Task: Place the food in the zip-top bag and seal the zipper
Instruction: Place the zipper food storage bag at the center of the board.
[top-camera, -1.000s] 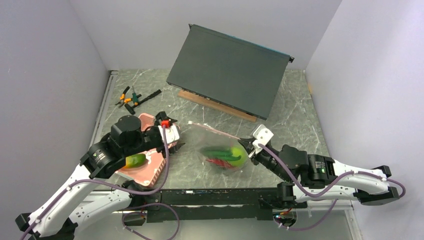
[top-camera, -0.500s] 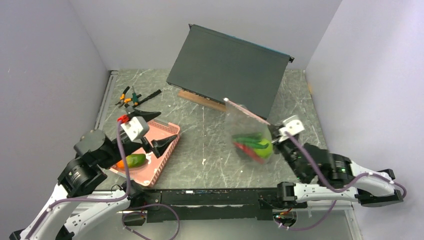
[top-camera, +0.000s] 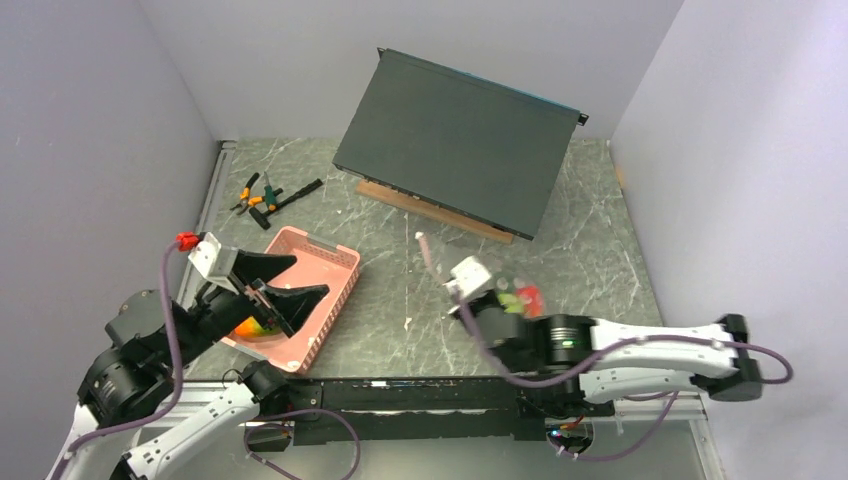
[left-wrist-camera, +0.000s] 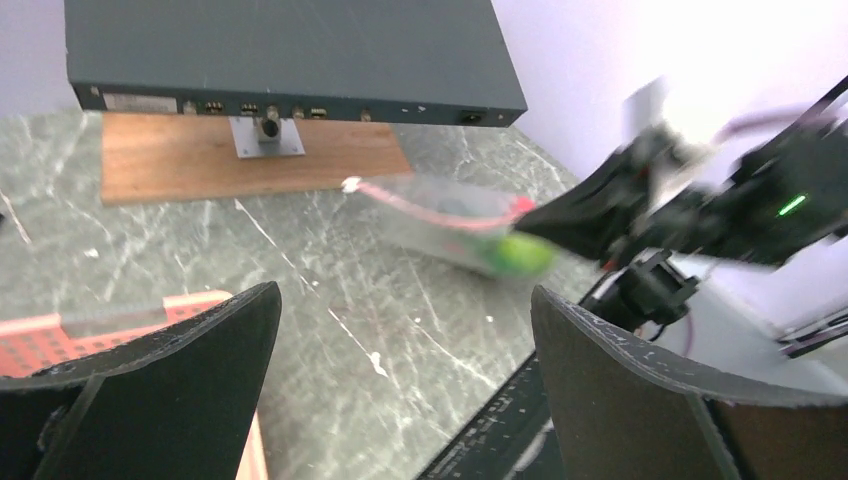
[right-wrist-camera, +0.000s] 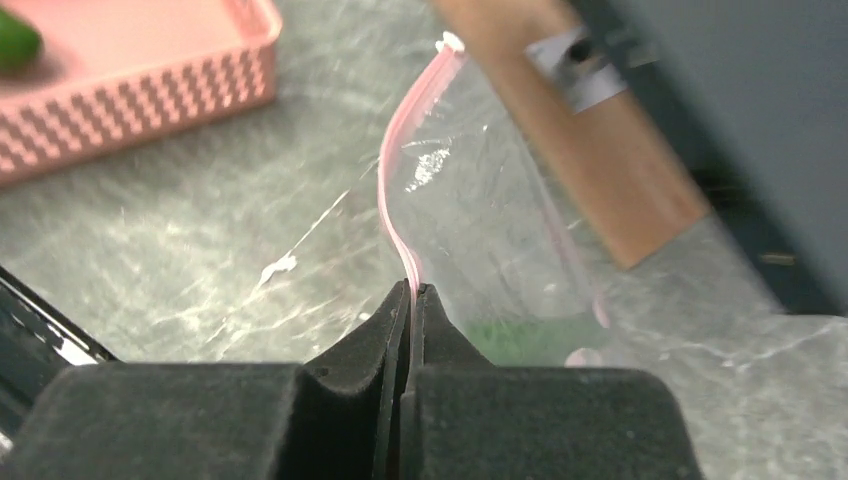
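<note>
Zip-top bag (right-wrist-camera: 490, 200) appears to be held clear of the worktop (top-camera: 390, 290) at about 4 o'clock from the middle, toward the near edge. It is gripped by the right fingers (right-wrist-camera: 370, 340), which are pressed together on the pink zipper (right-wrist-camera: 383, 200) at one point of its length. Beyond that pinch the two halves of the strip are seen to run together, so the mouth is judged to be sealed. Inside the clear plastic a blurred green apple (left-wrist-camera: 520, 256) and red pieces (top-camera: 533, 297) can be made out; what else has been bagged cannot be told.

At 8 o'clock the left fingers (left-wrist-camera: 180, 350) are spread wide with nothing between them and are poised over the pink basket (top-camera: 340, 285). An orange-green mango (top-camera: 252, 327) is seen lying in that basket beneath them, partly hidden. Whether other pieces lie with it cannot be told.

Farther back, orange-handled pliers (top-camera: 255, 195) are laid at 10 o'clock. A dark grey box (top-camera: 460, 150) is set over a wooden board (top-camera: 430, 212) at 12 o'clock. Neither is involved.

The task is judged to be partly done: some food has been loaded, at least one piece is left to be carried across, but the zipper appears closed. Since only one spot of the edge is held, the mouth would need to be unsealed and presented open toward the left side. Thin film gripped this way may sag, or the contents may shift if the bag is tipped.
</note>
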